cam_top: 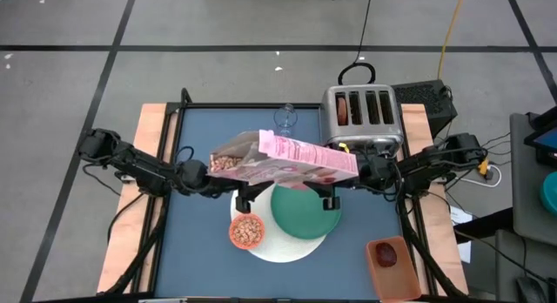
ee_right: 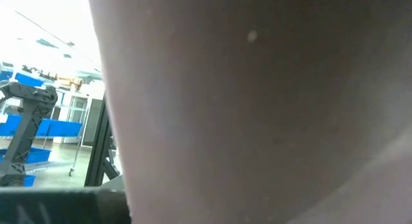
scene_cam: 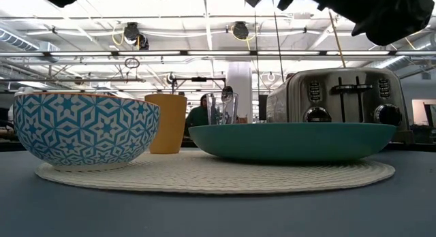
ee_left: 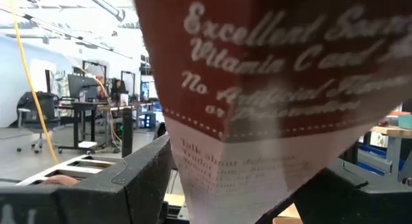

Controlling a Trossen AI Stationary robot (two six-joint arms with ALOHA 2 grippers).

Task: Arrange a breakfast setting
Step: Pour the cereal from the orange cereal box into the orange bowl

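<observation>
A: Currently, how is the cereal box (cam_top: 291, 158) supported?

B: It is held lying flat in the air above the counter (cam_top: 200, 242), clamped by the right gripper. The left gripper (cam_top: 228, 171) is open around the opened end, where cereal shows. The right gripper (cam_top: 348, 171) is closed on the opposite end. In the left wrist view the printed side of the box (ee_left: 270, 108) is seen between the dark fingers (ee_left: 109, 185).

A: Where are the setting items located?

B: A white woven placemat (cam_top: 287, 246) is laid on the blue counter surface. The green plate (cam_top: 305, 212) is set on the placemat, directly under the box. A small bowl (cam_top: 246, 231), orange inside and filled with cereal, is set on the placemat edge, just beside the plate. In the low view the bowl (scene_cam: 85, 128) is shown with a blue-and-white star pattern, and an orange cup (scene_cam: 167, 122) is seen behind it.

A: And the remaining items?

B: A clear glass (cam_top: 285, 118) is placed near the far counter edge, beside a four-slot toaster (cam_top: 361, 111). An orange container (cam_top: 392, 266) holding a dark red fruit (cam_top: 387, 255) is placed at the near right corner.
</observation>
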